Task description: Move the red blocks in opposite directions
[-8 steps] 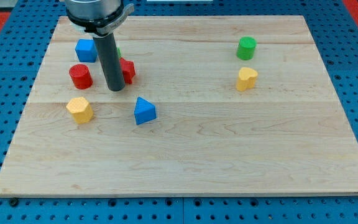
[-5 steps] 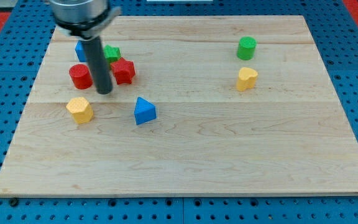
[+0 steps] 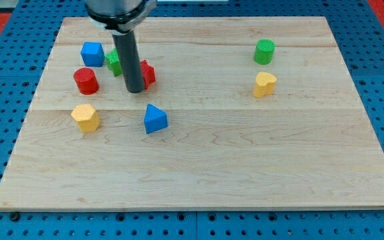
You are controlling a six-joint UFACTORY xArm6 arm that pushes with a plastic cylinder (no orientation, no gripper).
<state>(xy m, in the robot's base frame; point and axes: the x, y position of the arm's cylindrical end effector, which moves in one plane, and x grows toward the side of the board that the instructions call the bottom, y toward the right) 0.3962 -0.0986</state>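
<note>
Here my tip (image 3: 135, 90) touches the light wooden table (image 3: 245, 153) in the upper-left part of the view, between the two red blocks. The end effector is only a straight dark rod; it has nothing to open or close and it grips nothing.

The red cylinder block (image 3: 85, 80) stands to the view's left of my tip, a little apart from it. The other red block (image 3: 147, 73), whose shape I cannot tell because the rod covers most of it, sits just at the view's right of the rod and seems to touch it. A green block (image 3: 115, 62) is also partly hidden behind the rod, just above the tip in the view, and the blue cube-like block (image 3: 92, 53) is near it toward the view's top left.

I judge that the step in hand is the push of the hidden red block toward the view's right, since my tip is against its left side. The next move calls for a straight slide to the view's right, with the contact kept on the middle of the block so that it does not turn away. The way on that side looks free. After that, the red cylinder block needs a push toward the view's left, started from its right side.

The yellow block (image 3: 85, 117) and the blue triangular block (image 3: 155, 119) lie below, and the green cylinder block (image 3: 264, 51) and the yellow heart-like block (image 3: 265, 84) are well apart at the view's right.
</note>
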